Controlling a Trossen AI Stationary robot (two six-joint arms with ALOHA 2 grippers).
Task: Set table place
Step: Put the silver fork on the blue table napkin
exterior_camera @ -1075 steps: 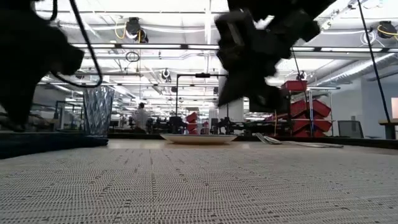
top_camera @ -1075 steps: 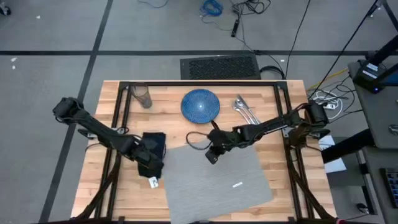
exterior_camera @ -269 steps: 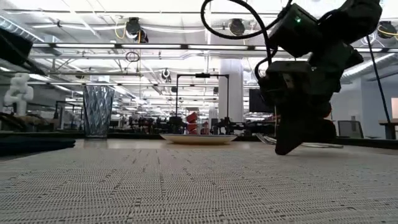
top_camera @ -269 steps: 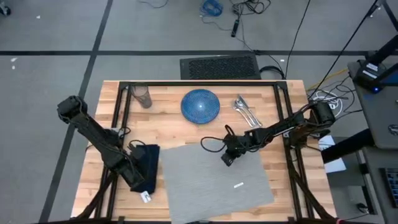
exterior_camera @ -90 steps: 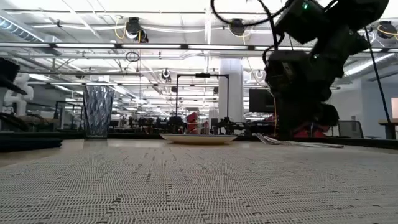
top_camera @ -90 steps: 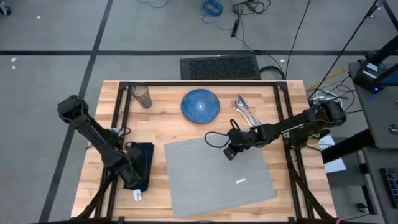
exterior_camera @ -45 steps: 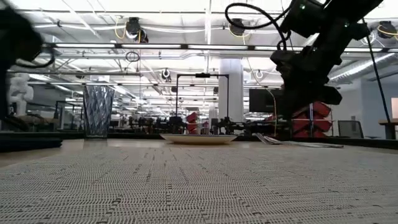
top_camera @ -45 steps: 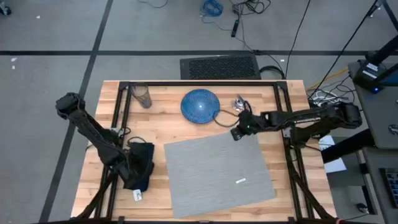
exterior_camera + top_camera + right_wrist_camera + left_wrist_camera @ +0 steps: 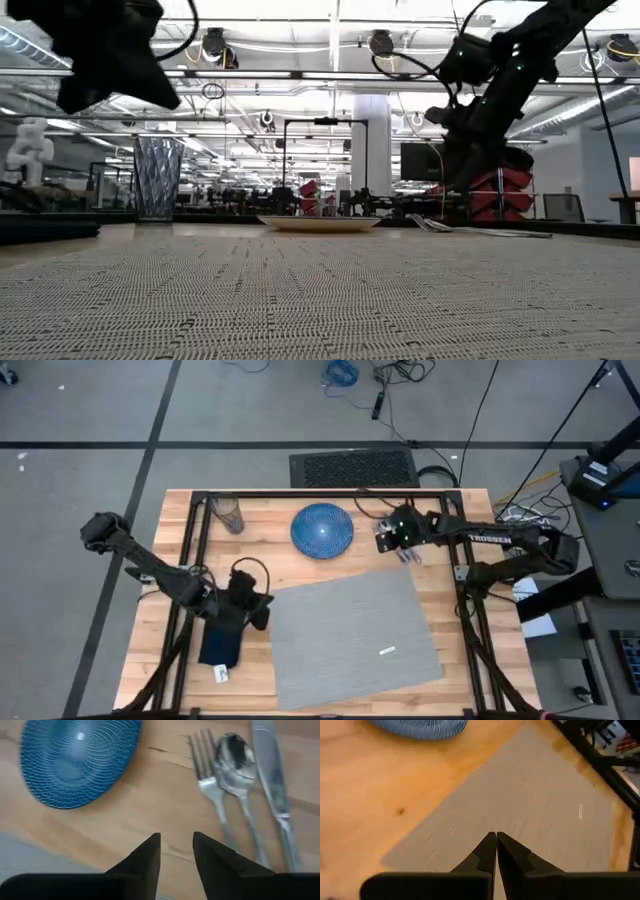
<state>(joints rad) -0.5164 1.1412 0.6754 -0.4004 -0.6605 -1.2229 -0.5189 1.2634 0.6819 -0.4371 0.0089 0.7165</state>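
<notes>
The right gripper (image 9: 176, 851) hovers with fingers slightly apart over the table (image 9: 460, 660), between the blue plate (image 9: 322, 528) and the fork (image 9: 209, 770), spoon (image 9: 235, 757) and knife (image 9: 270, 767). The left gripper (image 9: 496, 840), fingers closed on nothing, hangs at the grey placemat's (image 9: 345, 630) left edge beside the navy napkin (image 9: 222, 640). The glass (image 9: 229, 514) stands at the far left.

Wood, weave, glaze and polished metal

The worktop (image 9: 440, 660) is pale wood in planks with a smooth satin face and visible grain, edged by a matt black metal frame (image 9: 320, 493). The placemat (image 9: 345, 630) is a grey woven sheet, rough and matt, its coarse mesh plain in the low view. The plate (image 9: 75, 760) looks glazed, blue with fine ridged rings. The fork (image 9: 210, 775), spoon (image 9: 235, 757) and knife (image 9: 272, 775) are shiny silver metal. The glass (image 9: 158, 178) is clear and faceted. The napkin (image 9: 222, 640) is dark matt cloth.
</notes>
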